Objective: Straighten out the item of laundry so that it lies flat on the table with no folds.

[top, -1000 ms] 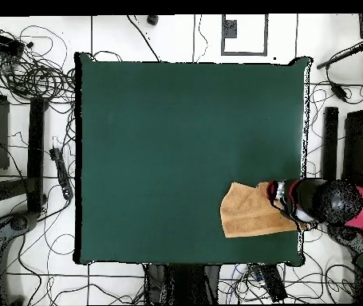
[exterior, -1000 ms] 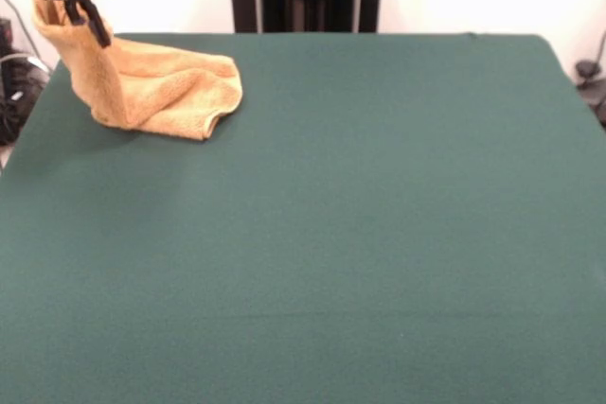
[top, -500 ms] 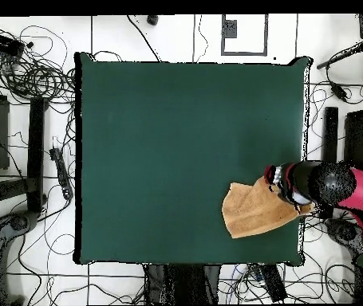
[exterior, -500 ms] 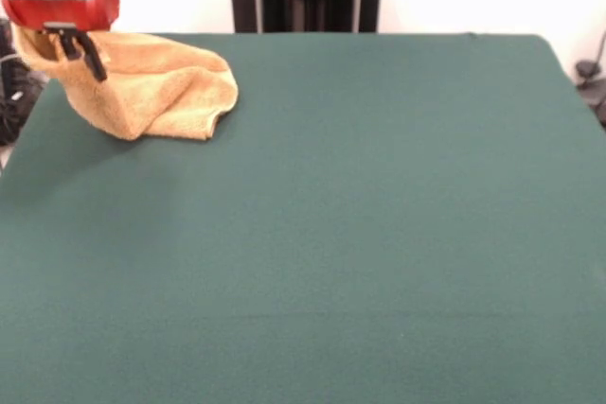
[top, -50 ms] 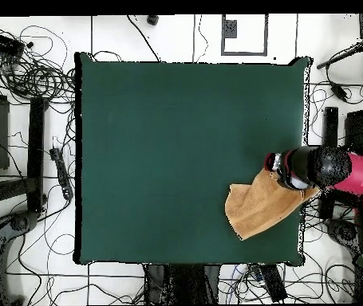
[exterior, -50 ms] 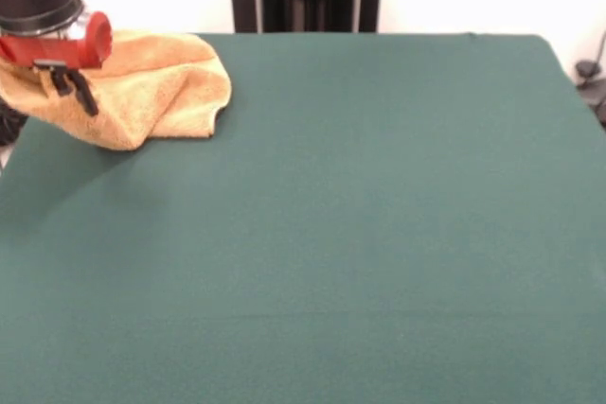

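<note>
The end effector (exterior, -50 ms: 74, 92) is pinching one edge of the towel (exterior, -50 ms: 156, 87) and lifting it at the table (exterior, -50 ms: 379, 234) corner, probably so the folds are opening

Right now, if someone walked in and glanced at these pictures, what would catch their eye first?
Probably the golden towel, bunched in one corner of the big green table, its edge drawn out past the table's side. Next, the red and black gripper shut on the towel's lifted end there. In the overhead view, cables sprawl over the floor around the table.
</note>
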Motion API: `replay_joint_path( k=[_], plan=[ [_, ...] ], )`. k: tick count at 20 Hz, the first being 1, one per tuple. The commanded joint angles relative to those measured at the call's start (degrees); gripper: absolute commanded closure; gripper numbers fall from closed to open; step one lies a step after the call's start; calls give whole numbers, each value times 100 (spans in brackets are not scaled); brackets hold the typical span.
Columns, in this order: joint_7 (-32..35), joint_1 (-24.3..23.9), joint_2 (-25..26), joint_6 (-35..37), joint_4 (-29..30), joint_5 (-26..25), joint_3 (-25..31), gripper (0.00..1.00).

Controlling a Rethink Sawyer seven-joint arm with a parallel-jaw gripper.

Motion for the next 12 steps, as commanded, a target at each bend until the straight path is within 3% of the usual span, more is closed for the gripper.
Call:
replay_joint_path(
  k=[1,8,12],
  plan=[
    [83,577,610,676,-960,133,-96,100],
    [223,925,1016,991,-1717,201,-199,100],
    [257,1006,1065,1030,-1831,256,-287,100]
  ],
)
